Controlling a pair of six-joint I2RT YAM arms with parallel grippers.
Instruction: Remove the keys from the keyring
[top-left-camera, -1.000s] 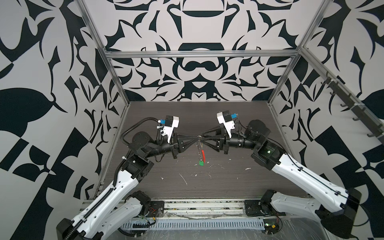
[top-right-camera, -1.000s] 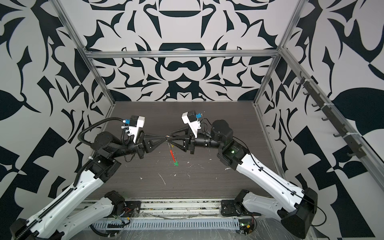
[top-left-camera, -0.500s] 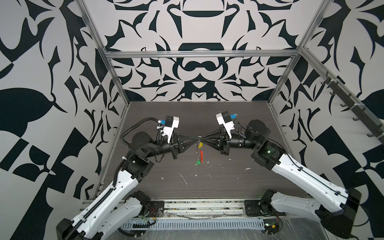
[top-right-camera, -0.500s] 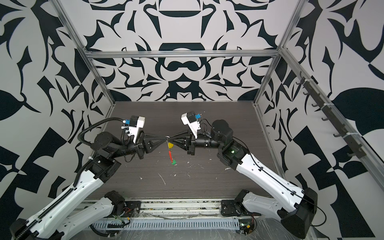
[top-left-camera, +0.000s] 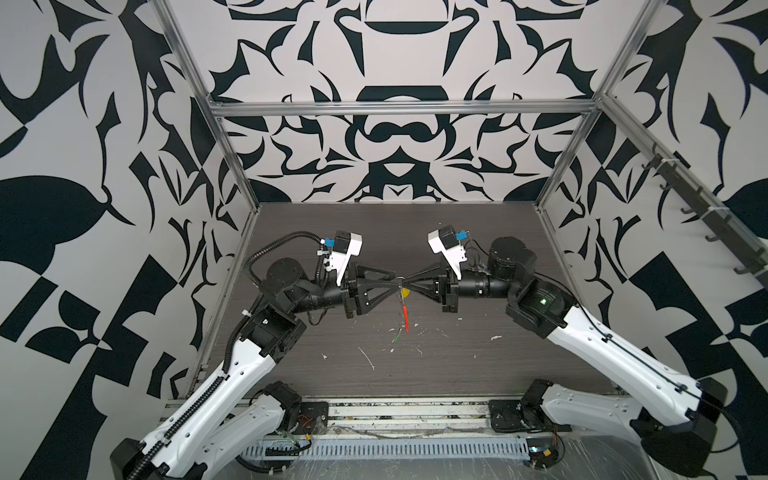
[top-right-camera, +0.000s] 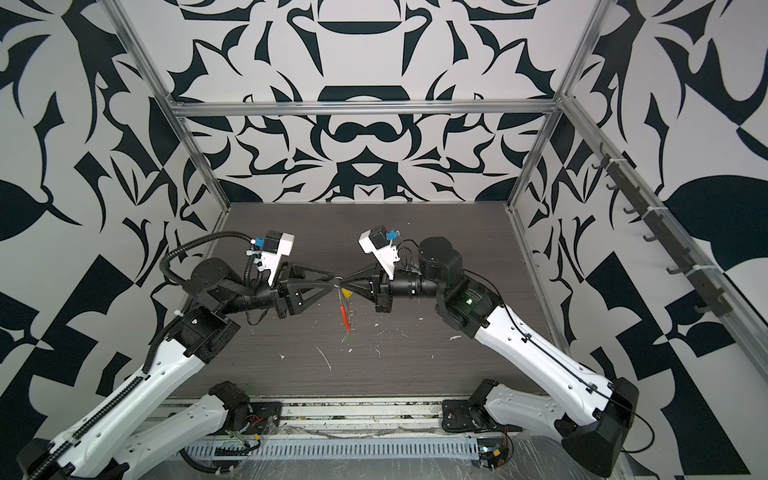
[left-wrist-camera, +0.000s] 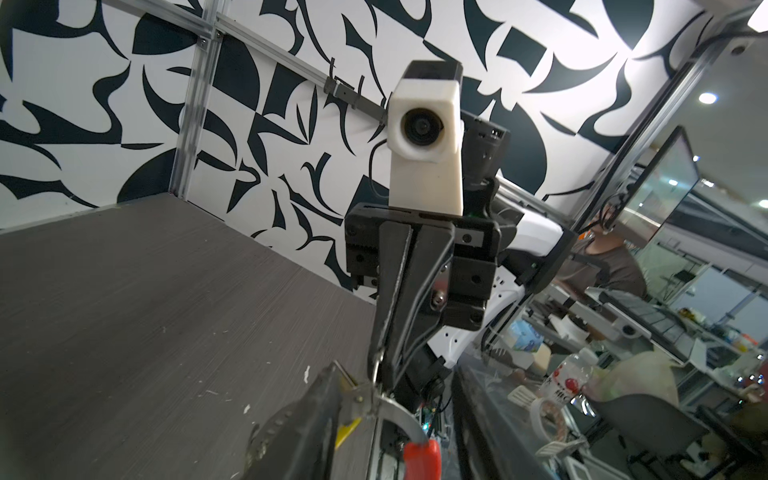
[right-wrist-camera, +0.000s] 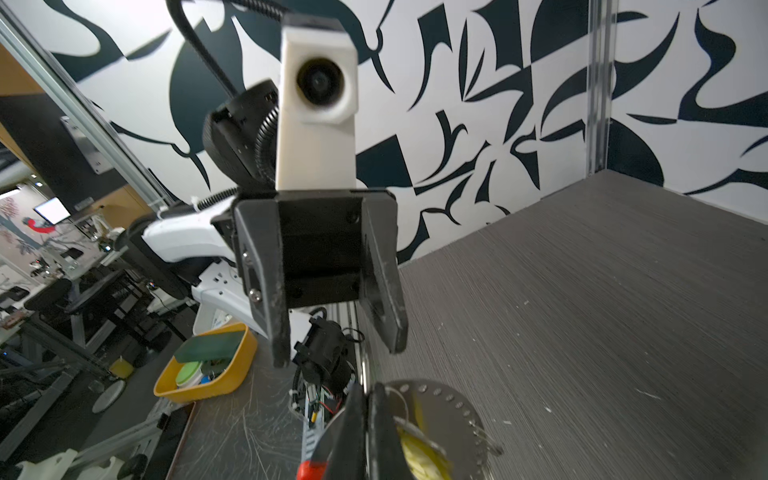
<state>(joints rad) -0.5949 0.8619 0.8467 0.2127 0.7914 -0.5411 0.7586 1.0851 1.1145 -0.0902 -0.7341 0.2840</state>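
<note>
Meeting tip to tip above the table (top-left-camera: 395, 224) in both top views, the left gripper (top-left-camera: 395, 279) stands partly open and empty; the right gripper (top-left-camera: 406, 284) pinches the keyring (top-left-camera: 406, 318), which dangles with yellow key (top-left-camera: 405, 294) and green key (top-left-camera: 397, 334). Left wrist view: right fingers (left-wrist-camera: 395, 286) are pressed together on a small ring (left-wrist-camera: 376, 365). Right wrist view: left fingers (right-wrist-camera: 264, 282) are spread, holding nothing.

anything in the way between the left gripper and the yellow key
Yes, the red key. The open left gripper sits right beside the yellow key, which hangs just below the right gripper, shut on the keyring.
</note>
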